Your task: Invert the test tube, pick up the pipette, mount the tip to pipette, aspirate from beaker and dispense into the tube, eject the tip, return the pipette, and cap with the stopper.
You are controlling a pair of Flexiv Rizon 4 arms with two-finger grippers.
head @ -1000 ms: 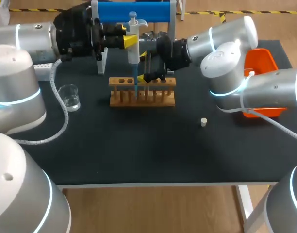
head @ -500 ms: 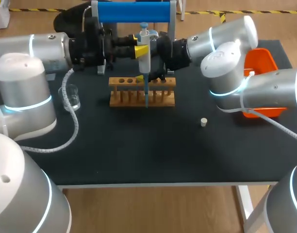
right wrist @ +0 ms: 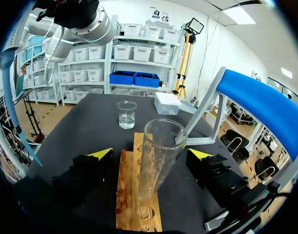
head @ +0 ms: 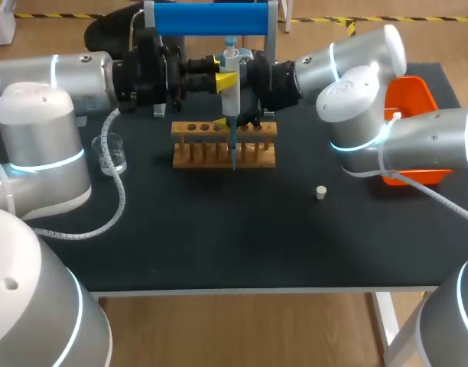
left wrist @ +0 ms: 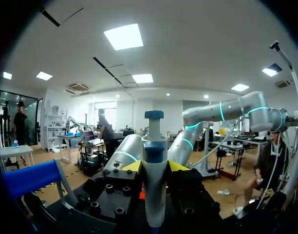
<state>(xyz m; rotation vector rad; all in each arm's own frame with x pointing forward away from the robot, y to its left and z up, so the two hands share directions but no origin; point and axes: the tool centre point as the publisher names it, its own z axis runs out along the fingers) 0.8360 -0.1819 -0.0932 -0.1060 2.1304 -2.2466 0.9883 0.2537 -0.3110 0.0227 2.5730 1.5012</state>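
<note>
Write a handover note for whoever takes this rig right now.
Left gripper: shut on the pipette, with its tip mounted and pointing down at the rack.
Right gripper: open around the tube, not touching it.
The tube stands mouth up in the rack. The beaker, with liquid in it, is left of the rack. The stopper lies loose on the table, right of the rack.
Done: tube inverted, pipette picked up, tip on. Whether it has aspirated cannot be told.
Left: dispense into the tube, eject the tip, return the pipette, cap.
</note>
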